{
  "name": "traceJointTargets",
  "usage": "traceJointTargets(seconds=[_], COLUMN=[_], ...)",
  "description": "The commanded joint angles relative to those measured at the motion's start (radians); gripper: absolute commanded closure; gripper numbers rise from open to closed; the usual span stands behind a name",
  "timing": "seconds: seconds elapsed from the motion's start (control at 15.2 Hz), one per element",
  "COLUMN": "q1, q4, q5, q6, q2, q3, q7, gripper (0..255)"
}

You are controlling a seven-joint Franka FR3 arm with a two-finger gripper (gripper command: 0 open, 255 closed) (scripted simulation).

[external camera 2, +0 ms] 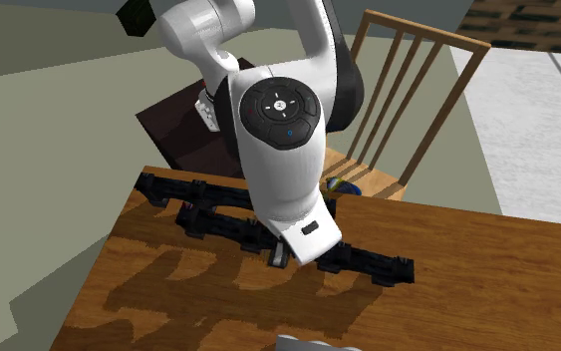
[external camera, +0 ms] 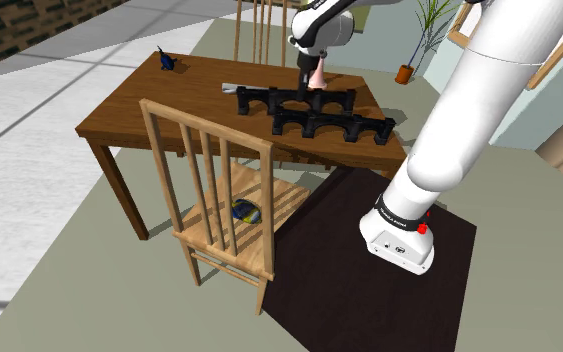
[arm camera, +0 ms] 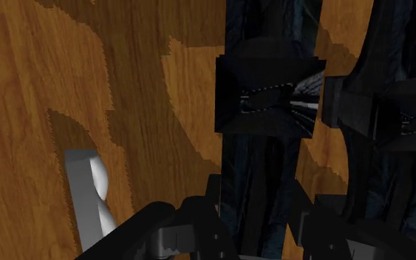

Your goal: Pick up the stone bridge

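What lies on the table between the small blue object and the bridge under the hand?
A flat grey piece, close to that bridge's end; the rest is bare tabletop, as the shoulder view shows.

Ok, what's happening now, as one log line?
gripper: down at black bridge | black bridge: lying on wooden table | lifted: not yet

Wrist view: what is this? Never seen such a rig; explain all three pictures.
One white robot arm works over a wooden table. The shoulder view looks down from beside and behind the arm; the second exterior view faces it across the table; the wrist view looks along the tool. Two black arched bridges lie on the table: the tool is down at the far bridge, and the near bridge lies beside it. A grey piece lies nearby. Whether the tool grips yet is too dark to tell.
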Motion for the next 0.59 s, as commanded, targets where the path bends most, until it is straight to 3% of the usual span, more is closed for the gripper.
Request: traceJointTargets(seconds=[0.0,0.53], q1=[0.001,0.003], q4=[0.007,0.043], q5=[-0.014,-0.043], q6=[-0.027,-0.108], q2=[-0.024,-0.072], q3=[-0.002,-0.002], q7=[0.010,0.031], gripper=[255,255])
